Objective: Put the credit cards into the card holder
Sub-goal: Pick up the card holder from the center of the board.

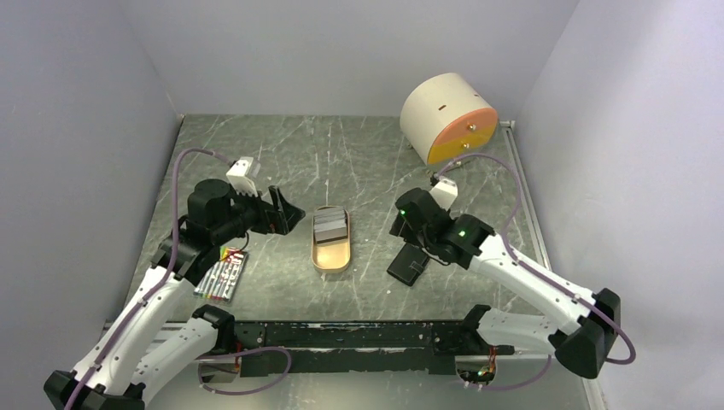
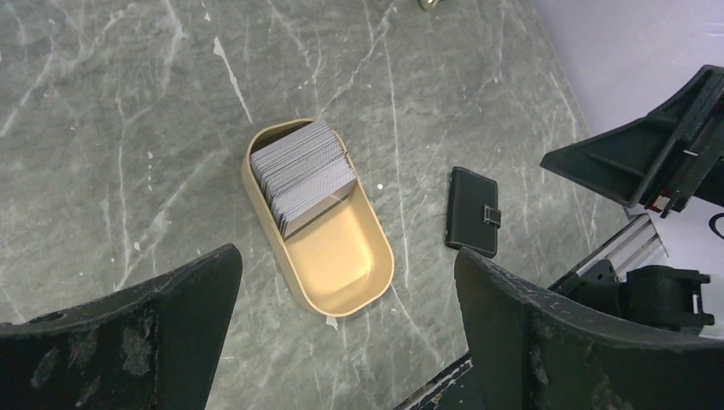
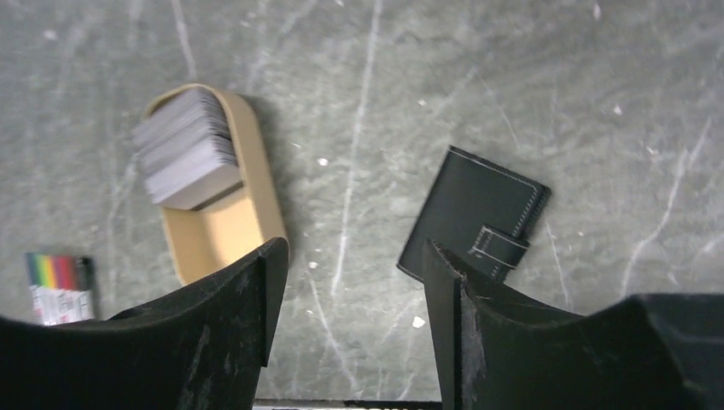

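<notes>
The credit cards (image 1: pixel 329 225) are a grey-white stack standing on edge in the far half of a tan oval tray (image 1: pixel 329 261). They also show in the left wrist view (image 2: pixel 300 175) and the right wrist view (image 3: pixel 183 147). The card holder (image 1: pixel 408 263) is black, folded shut with its snap tab, and lies flat on the table right of the tray (image 2: pixel 474 211) (image 3: pixel 474 213). My left gripper (image 1: pixel 286 213) is open and empty, above the table left of the tray (image 2: pixel 347 256). My right gripper (image 1: pixel 399 224) is open and empty, above the card holder's far left side (image 3: pixel 354 248).
The tray's near half (image 2: pixel 341 282) holds nothing. A set of coloured markers (image 1: pixel 222 273) lies at the near left, also in the right wrist view (image 3: pixel 55 286). A round beige drum with an orange face (image 1: pixel 448 118) stands at the back right. A black rail (image 1: pixel 359 335) runs along the near edge.
</notes>
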